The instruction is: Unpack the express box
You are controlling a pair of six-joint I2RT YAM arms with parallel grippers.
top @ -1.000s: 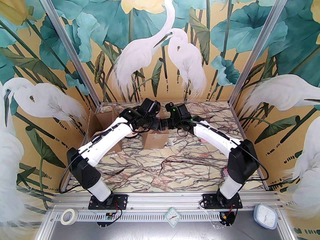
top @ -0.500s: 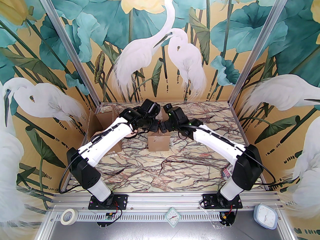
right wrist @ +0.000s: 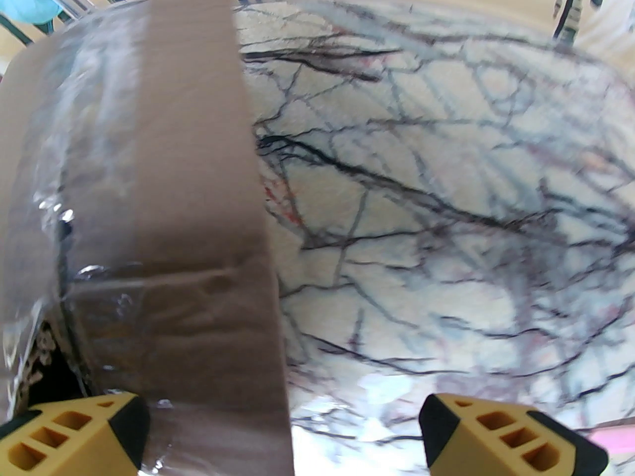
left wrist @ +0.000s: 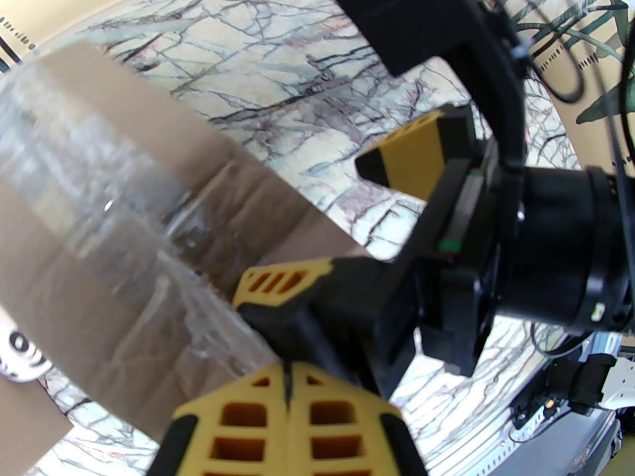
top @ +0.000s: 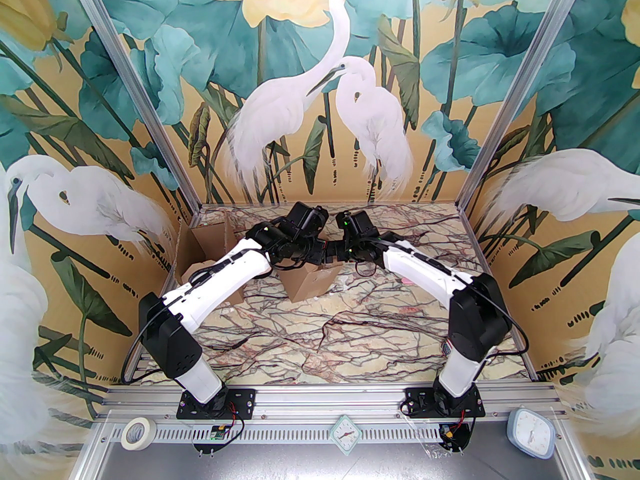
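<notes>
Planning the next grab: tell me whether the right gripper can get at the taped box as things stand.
Probably yes: the right gripper is open, an edge of the taped box between its fingers; nothing blocks it.

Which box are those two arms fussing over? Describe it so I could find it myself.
Look at the marble-patterned table, near its middle. There sits the small cardboard box. Unlike the bigger open box against the left wall, it is wrapped in shiny clear tape.
</notes>
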